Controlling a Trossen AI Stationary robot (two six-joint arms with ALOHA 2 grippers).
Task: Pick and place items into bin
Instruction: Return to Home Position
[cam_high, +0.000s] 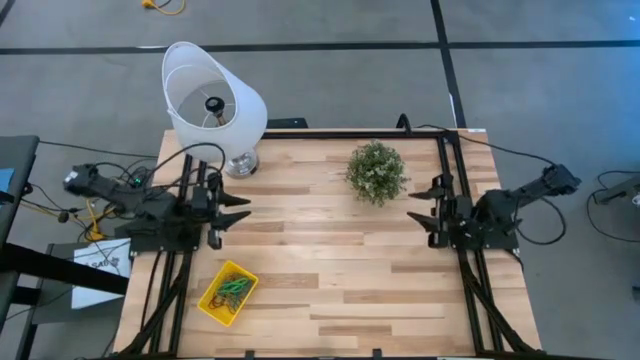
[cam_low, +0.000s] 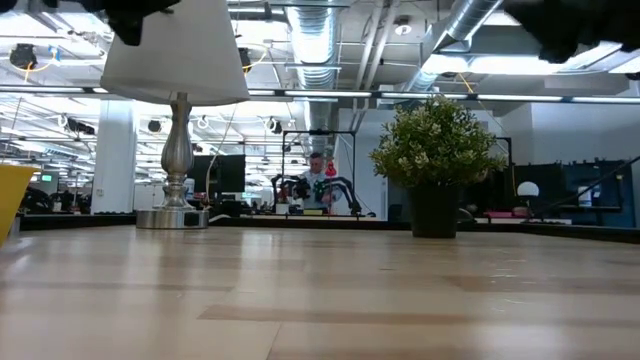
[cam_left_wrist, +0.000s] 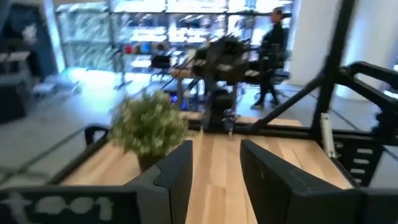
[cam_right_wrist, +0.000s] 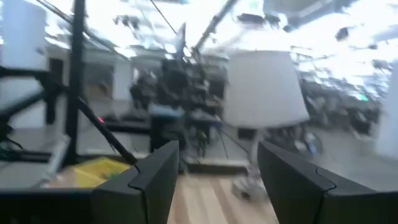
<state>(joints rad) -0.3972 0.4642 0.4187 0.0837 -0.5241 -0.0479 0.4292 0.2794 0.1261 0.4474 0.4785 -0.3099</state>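
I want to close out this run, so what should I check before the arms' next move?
1. Bands inside the bin: ok, a pile lies in it.
2. No loose bands on the table: ok, none seen from above.
3. Left tool empty: ok, open, at the table's left side.
4. Right tool empty: ok, open, at the right side.
5. Plant and lamp upright, apart from both arms: ok.
6. Arms fully home: cannot tell.
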